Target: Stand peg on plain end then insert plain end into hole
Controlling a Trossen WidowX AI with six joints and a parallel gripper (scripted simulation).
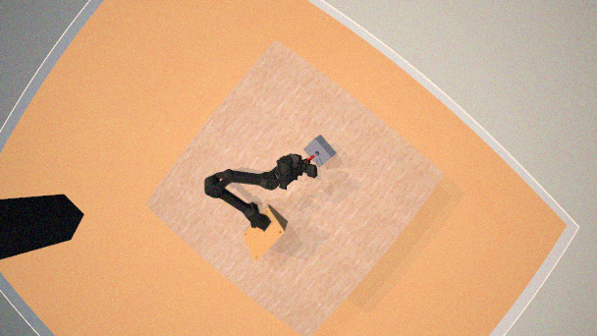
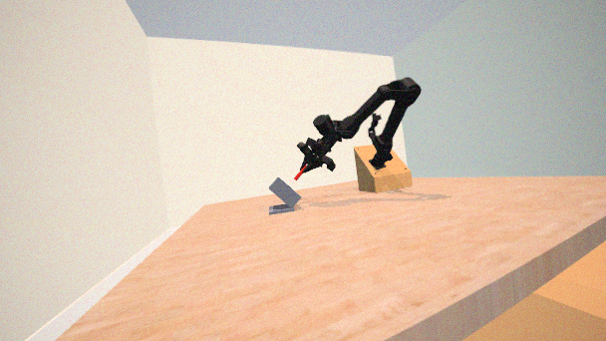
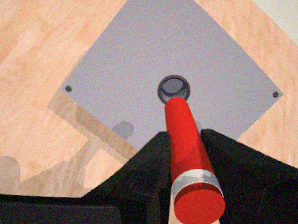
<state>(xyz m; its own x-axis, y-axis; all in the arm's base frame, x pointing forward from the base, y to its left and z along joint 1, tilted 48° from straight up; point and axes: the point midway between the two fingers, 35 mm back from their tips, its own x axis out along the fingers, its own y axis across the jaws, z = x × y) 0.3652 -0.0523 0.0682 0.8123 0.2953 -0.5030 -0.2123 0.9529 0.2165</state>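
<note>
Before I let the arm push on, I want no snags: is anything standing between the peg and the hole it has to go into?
Nothing visible stands in the way. The peg, held in the gripper, points its plain end toward the hole, with only open space between them.

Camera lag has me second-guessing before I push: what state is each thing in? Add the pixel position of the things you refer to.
Gripper [image 1: 310,164] [image 2: 308,167] [image 3: 184,140]: shut on the peg.
Peg [image 1: 310,158] [image 2: 300,173] [image 3: 186,132]: held tilted, plain end toward the panel, outside the hole.
Panel [image 1: 314,147] [image 2: 285,191] [image 3: 120,65]: sloped.
Hole [image 1: 317,153] [image 3: 174,89]: unfilled.
</note>
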